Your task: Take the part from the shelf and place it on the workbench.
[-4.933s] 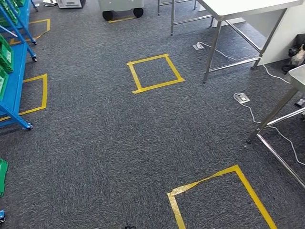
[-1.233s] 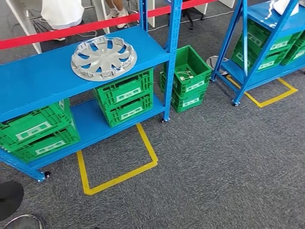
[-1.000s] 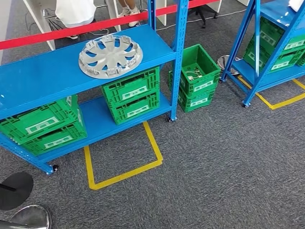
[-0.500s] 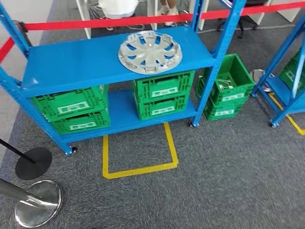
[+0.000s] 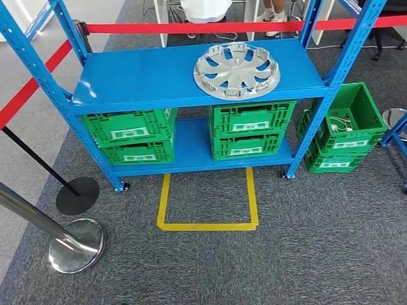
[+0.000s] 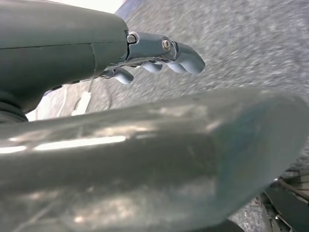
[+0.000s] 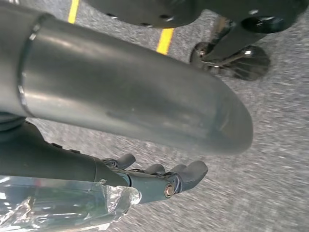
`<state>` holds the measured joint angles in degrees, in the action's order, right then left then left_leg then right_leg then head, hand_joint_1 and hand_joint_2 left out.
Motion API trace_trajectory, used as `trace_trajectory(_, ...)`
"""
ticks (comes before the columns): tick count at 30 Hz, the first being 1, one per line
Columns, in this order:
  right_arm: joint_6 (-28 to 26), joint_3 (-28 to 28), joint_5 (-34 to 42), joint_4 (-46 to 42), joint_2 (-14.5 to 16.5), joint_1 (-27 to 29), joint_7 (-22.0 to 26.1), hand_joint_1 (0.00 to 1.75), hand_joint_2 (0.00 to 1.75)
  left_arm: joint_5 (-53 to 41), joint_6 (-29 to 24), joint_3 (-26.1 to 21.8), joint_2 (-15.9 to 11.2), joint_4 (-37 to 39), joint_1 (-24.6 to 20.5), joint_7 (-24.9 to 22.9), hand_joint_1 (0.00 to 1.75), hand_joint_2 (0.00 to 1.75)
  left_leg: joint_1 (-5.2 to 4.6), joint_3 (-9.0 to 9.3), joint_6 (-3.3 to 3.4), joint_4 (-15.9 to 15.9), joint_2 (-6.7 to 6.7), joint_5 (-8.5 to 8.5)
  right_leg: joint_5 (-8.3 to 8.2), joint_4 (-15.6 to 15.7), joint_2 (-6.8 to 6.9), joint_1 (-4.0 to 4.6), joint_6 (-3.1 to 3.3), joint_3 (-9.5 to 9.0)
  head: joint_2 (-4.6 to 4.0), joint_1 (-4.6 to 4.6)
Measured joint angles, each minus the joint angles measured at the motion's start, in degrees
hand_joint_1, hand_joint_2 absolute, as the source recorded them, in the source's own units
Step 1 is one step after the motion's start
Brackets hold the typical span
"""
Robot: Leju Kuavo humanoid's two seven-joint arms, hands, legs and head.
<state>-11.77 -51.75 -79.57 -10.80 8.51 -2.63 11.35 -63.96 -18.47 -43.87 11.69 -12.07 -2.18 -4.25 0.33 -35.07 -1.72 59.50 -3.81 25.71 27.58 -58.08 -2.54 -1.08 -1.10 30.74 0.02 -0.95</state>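
Grey carpet floor (image 5: 307,254), blue metal shelf (image 5: 144,79) ahead. Silver plastic wheel cover (image 5: 236,69) lies flat on shelf's top level, right of middle. Green plastic crates (image 5: 249,130) beneath. Yellow tape square (image 5: 207,223) before shelf. Left robot hand (image 6: 160,55) empty, fingers extended; right robot hand (image 7: 160,181) likewise.

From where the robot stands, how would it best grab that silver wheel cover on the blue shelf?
Probably by the near rim of the wheel cover, from the front: it lies flat on the shelf's top level, so only its thin edge and spoke openings offer purchase.
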Motion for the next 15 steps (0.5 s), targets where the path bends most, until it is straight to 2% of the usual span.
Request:
trace_trajectory(1,-0.05,0.10,-0.04,0.00,0.03,0.07,0.23,0.00,0.00,0.11,-0.01,-0.19,0.01,0.00,-0.11,-0.08,0.00,0.00,-0.08,-1.55,-0.18,3.37,1.60,1.92,-0.03,0.03,0.51,0.07,0.23,0.04,0.00,-0.20)
trace_trajectory(2,-0.07,0.15,-0.06,0.01,0.03,0.18,0.35,0.00,0.00,0.17,-0.02,-0.32,0.01,0.00,-0.24,-0.10,0.00,0.00,-0.09,-3.49,-0.34,7.52,2.54,3.96,-0.02,0.04,1.04,0.14,0.39,0.10,0.00,-0.36)
trace_trajectory(3,-0.07,0.16,-0.07,0.01,0.03,0.30,0.38,0.00,0.00,0.19,-0.01,-0.41,0.01,0.00,-0.32,-0.10,0.00,0.00,-0.06,-5.21,-0.43,11.22,2.89,5.44,0.01,0.04,1.55,0.22,0.46,0.15,-0.01,-0.36)
trace_trajectory(4,-0.08,0.16,-0.08,0.01,0.03,0.37,0.39,0.00,0.00,0.20,-0.01,-0.48,0.00,0.00,-0.32,-0.11,0.00,0.00,-0.03,-6.20,-0.46,13.47,3.01,5.98,0.02,0.03,1.96,0.26,0.49,0.19,-0.01,-0.36)
trace_trajectory(5,-0.07,0.17,-0.06,0.01,0.03,0.39,0.42,0.00,0.00,0.24,-0.01,-0.52,-0.01,0.00,-0.27,-0.12,0.00,0.00,-0.01,-6.11,-0.41,13.58,3.04,5.39,0.03,0.03,2.25,0.30,0.50,0.19,-0.01,-0.37)
trace_trajectory(6,-0.05,0.19,0.07,0.01,0.03,0.35,0.49,0.00,0.00,0.34,-0.01,-0.57,-0.02,0.00,-0.23,-0.13,0.00,0.00,0.00,-4.92,-0.30,11.50,3.05,3.91,0.04,0.03,2.43,0.31,0.48,0.16,-0.02,-0.37)
trace_trajectory(8,0.07,0.21,0.45,0.01,0.04,0.21,0.75,0.00,0.00,0.80,-0.02,-0.90,-0.03,0.00,-0.25,-0.14,0.00,0.00,-0.05,-0.67,0.09,3.74,3.19,0.40,0.12,-0.02,2.62,0.44,0.30,0.07,-0.01,-0.38)
trace_trajectory(10,0.21,0.21,0.73,0.00,0.03,0.09,1.01,0.00,0.00,1.30,-0.04,-1.39,0.02,0.00,-0.41,-0.08,0.00,0.00,-0.03,2.22,0.35,-1.91,3.31,-0.95,0.30,-0.23,2.67,0.78,-0.02,0.28,-0.01,-0.32)
trace_trajectory(13,0.32,0.20,0.99,0.01,-0.01,0.04,0.79,0.00,0.00,1.52,-0.10,-1.84,0.07,0.00,-0.41,0.41,0.00,0.00,0.02,2.64,0.29,-3.12,3.21,-0.86,0.33,-0.03,2.71,1.04,0.41,0.69,-0.01,-0.14)
trace_trajectory(15,0.33,0.19,1.20,0.01,-0.01,0.03,0.41,0.00,0.00,1.57,-0.16,-1.98,0.06,0.00,-0.36,0.90,0.00,0.00,-0.04,2.67,0.47,-3.11,3.18,-0.78,0.17,0.35,2.72,1.01,0.34,0.58,-0.01,-0.14)
